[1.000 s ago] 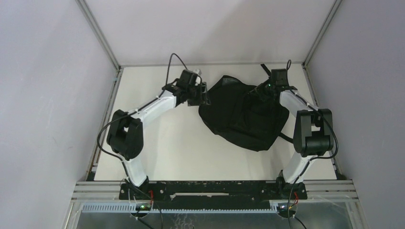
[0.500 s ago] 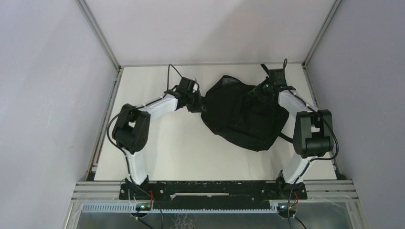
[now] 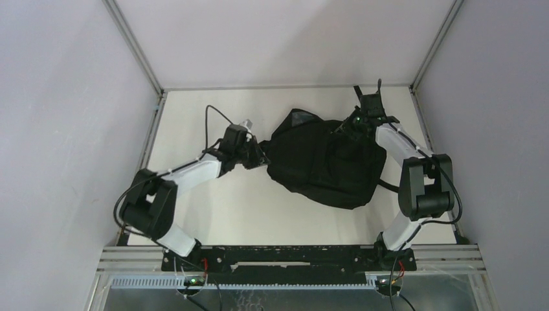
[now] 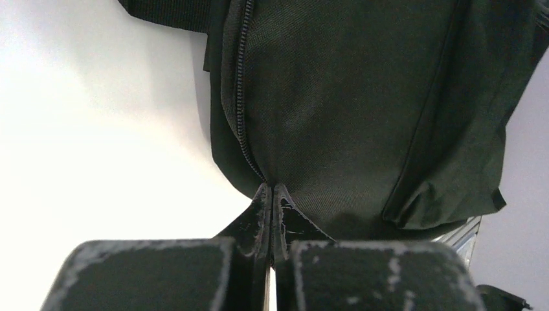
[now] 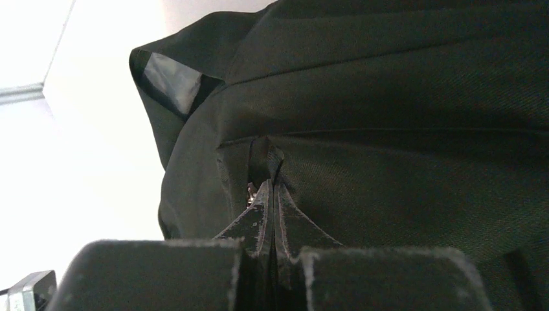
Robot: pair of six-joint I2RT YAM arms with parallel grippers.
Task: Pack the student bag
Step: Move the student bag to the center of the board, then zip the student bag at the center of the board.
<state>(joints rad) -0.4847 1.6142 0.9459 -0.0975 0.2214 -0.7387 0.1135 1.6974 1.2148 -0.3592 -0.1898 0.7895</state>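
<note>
The student bag (image 3: 320, 162), a floppy black backpack, lies at the back middle of the white table (image 3: 220, 214). My left gripper (image 3: 261, 155) is at the bag's left edge. In the left wrist view it (image 4: 272, 189) is shut, its tips pinching the bag (image 4: 362, 97) where a zipper (image 4: 241, 97) ends. My right gripper (image 3: 351, 126) is at the bag's far right side. In the right wrist view it (image 5: 267, 184) is shut on a small fold of the bag (image 5: 388, 129), with a metal zip pull (image 5: 250, 192) just left of the tips.
Grey walls and metal frame posts (image 3: 133, 45) close the table in on three sides. A black strap (image 3: 386, 186) trails from the bag towards the right arm's elbow (image 3: 424, 188). The left arm's elbow (image 3: 145, 210) sits low at the near left.
The left gripper has shut at the bag's left edge, and its arm has dropped towards the near left. The bag's top has shifted left. The right gripper stays shut and has barely moved.
</note>
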